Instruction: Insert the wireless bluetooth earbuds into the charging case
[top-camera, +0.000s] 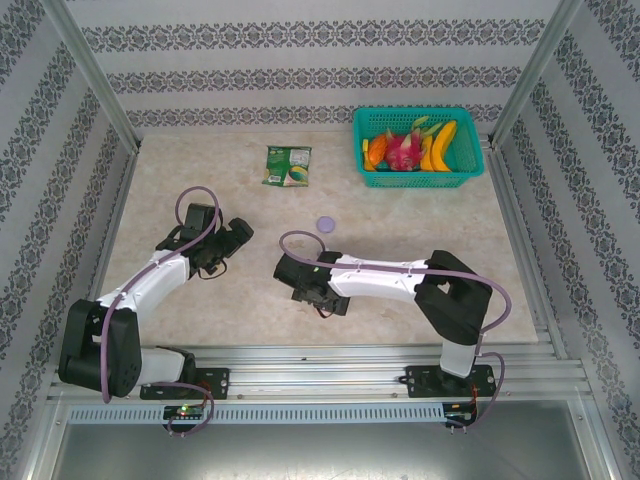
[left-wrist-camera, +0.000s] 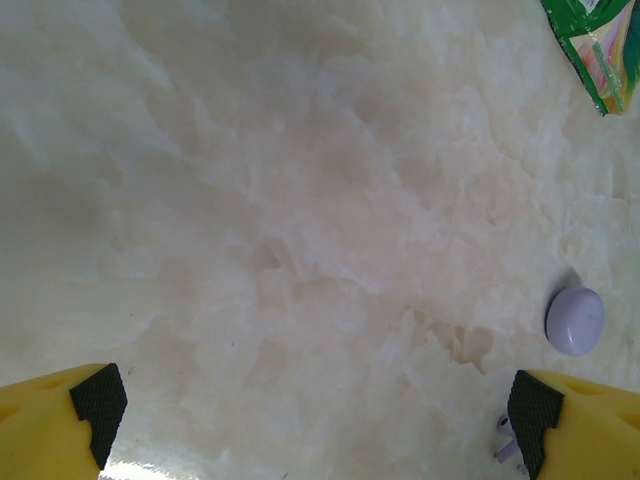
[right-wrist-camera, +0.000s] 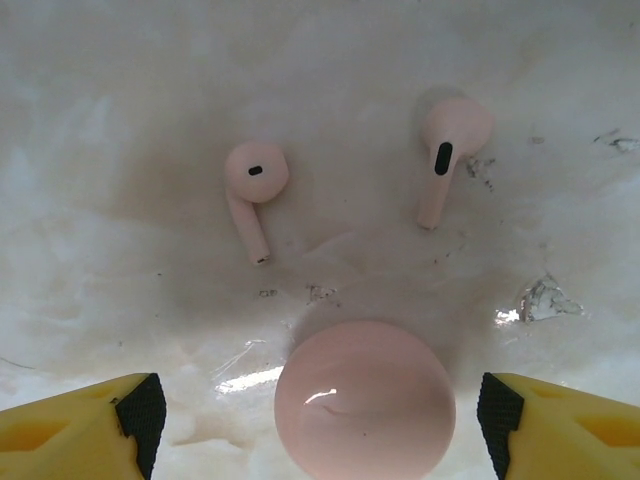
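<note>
Right gripper (right-wrist-camera: 320, 415) hovers wide open over the pink case (right-wrist-camera: 365, 400), apparently closed, with both pink earbuds (right-wrist-camera: 255, 185) loose on the counter (right-wrist-camera: 100, 200) just beyond it, left gripper (left-wrist-camera: 315, 410) open too, nothing inserted yet.

The left arm (top-camera: 150, 278) and right arm (top-camera: 385, 278), white shells with black joints, trail lilac cables (top-camera: 190, 200); yellow pincer fingers (left-wrist-camera: 40, 425) end in black textured pads (right-wrist-camera: 140, 410).
</note>
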